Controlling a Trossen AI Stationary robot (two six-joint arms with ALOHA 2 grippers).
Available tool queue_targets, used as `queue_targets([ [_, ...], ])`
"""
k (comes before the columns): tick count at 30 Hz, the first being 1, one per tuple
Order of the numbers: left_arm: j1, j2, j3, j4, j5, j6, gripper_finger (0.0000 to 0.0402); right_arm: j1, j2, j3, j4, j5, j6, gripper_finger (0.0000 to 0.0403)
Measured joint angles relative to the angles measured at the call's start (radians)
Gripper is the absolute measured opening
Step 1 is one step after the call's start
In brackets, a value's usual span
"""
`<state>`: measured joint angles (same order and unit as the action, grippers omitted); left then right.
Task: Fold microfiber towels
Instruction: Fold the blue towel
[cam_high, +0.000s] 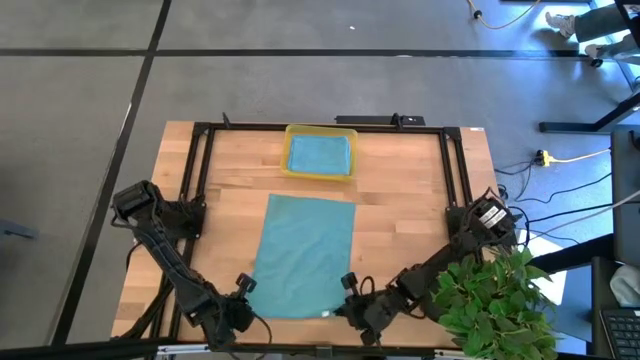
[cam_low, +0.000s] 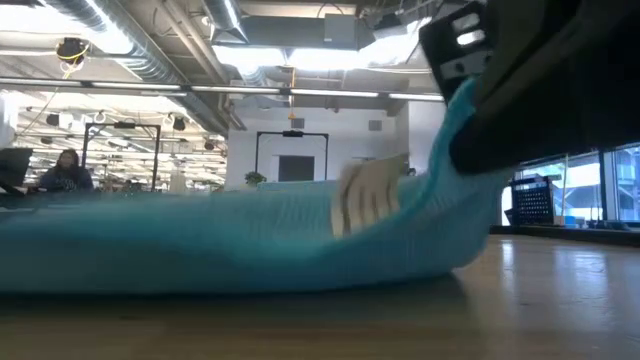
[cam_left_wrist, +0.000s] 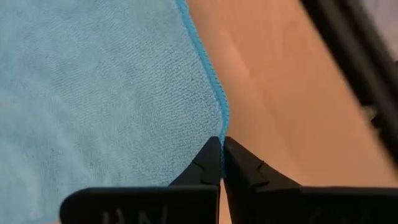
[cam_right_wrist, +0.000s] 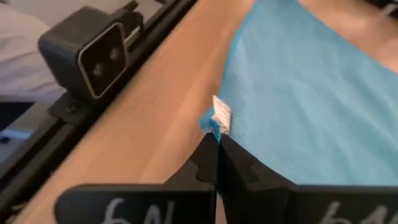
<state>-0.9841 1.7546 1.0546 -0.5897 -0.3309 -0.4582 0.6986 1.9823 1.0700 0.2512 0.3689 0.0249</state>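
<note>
A teal-blue microfiber towel lies spread on the wooden table, long side running near to far. My left gripper is shut at its near left corner, and my right gripper is shut at its near right corner. In the low view the right gripper holds that end of the towel up. A second teal-blue towel lies in a yellow tray at the far middle. My left gripper pinches the towel's stitched near edge at the left corner between its two fingers, slanting down from the left. The cloth beyond the fingers lies flat on the table. My right gripper pinches the near right corner beside the white label, slanting down from the near right. In the low view that corner is raised off the table and the cloth slopes down to the part that lies flat.
A black frame runs along the table's left, far and right sides. A leafy plant stands at the near right corner. The low camera sits on the rail by the near edge. Bare wood lies on both sides of the towel.
</note>
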Motion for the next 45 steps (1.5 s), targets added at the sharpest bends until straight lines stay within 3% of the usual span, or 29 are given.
queue_targets([
  [6,-0.008,0.000,0.035,0.058,0.000,-0.134,0.0000,0.043,-0.004,0.000,-0.006,0.068,0.086,0.0002],
  [13,-0.008,0.000,0.110,0.106,-0.083,-0.072,0.0000,0.073,-0.026,-0.001,0.059,0.108,0.067,0.0001],
  [17,-0.024,-0.006,0.142,0.092,-0.194,0.047,0.0000,0.077,-0.068,-0.001,0.026,0.251,0.049,0.0001],
  [21,-0.024,-0.053,0.125,-0.033,-0.260,-0.009,0.0000,0.067,-0.101,-0.006,-0.065,0.342,0.089,0.0001],
  [27,-0.021,-0.186,-0.040,-0.001,-0.321,-0.069,0.0000,0.037,-0.140,-0.133,-0.004,0.341,0.141,0.0000],
  [32,0.031,-0.307,-0.236,0.126,-0.312,-0.083,0.0000,-0.011,-0.193,-0.291,0.206,0.336,0.152,0.0000],
  [41,0.208,-0.565,-0.475,0.180,-0.357,-0.085,0.0000,-0.202,-0.252,-0.502,0.478,0.312,0.158,0.0000],
  [45,0.306,-0.629,-0.532,0.181,-0.373,-0.083,0.0000,-0.304,-0.252,-0.535,0.489,0.311,0.181,0.0000],
])
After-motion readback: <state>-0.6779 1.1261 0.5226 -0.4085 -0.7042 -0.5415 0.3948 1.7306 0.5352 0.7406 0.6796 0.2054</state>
